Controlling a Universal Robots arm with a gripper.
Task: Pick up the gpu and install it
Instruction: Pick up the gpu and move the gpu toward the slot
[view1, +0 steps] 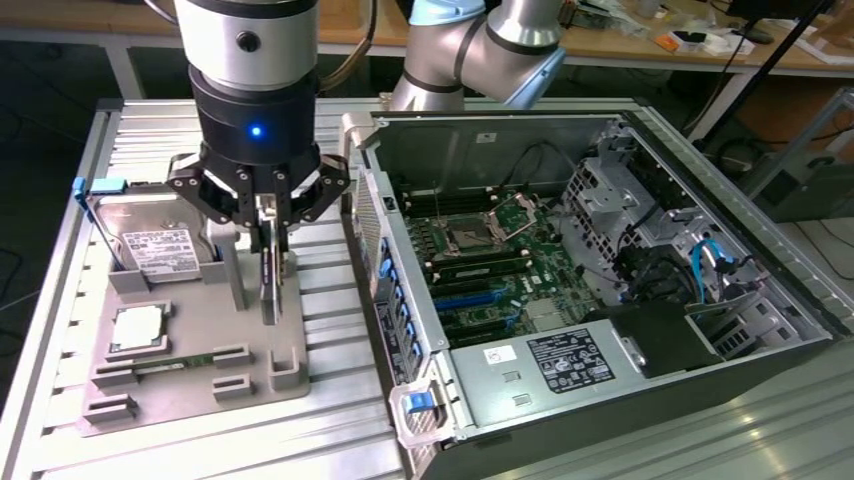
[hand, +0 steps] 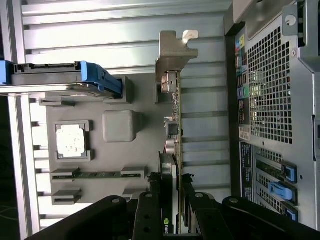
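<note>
Ext. view, left to right. Slatted metal desk carries a grey tray on the ext. view's left. At the tray's left end a hard drive w/ white label stands on edge in a holder, blue clip at its top corner. Nearer the camera, a square processor chip lies flat in a pocket, and a narrow green memory stick lies flat just beside it.

Next right: the arm comes straight down over the tray's right part. Gripper sits on the top edge of the gpu, which hangs upright, thin side to the camera, lower edge in the air above the tray. Fingers pinch the gpu, one each side of the card.

Right of the tray, just beside it: open computer case, side panel off. Inside are the motherboard w/ empty socket near its middle, cables and drive cage toward the ext. view's right, and a power supply w/ label at the near end. Row of blue latches runs along the case wall facing the tray.

Wrist view: gpu seen edge-on, its silver end bracket at the far end. Dark fingers flank the card and press on both faces. Gripper is centred over it. Tray lies underneath w/ hard drive, processor chip and memory stick on the side away from the case. Case shows its perforated rear panel and blue latches on the gpu's other side.
</note>
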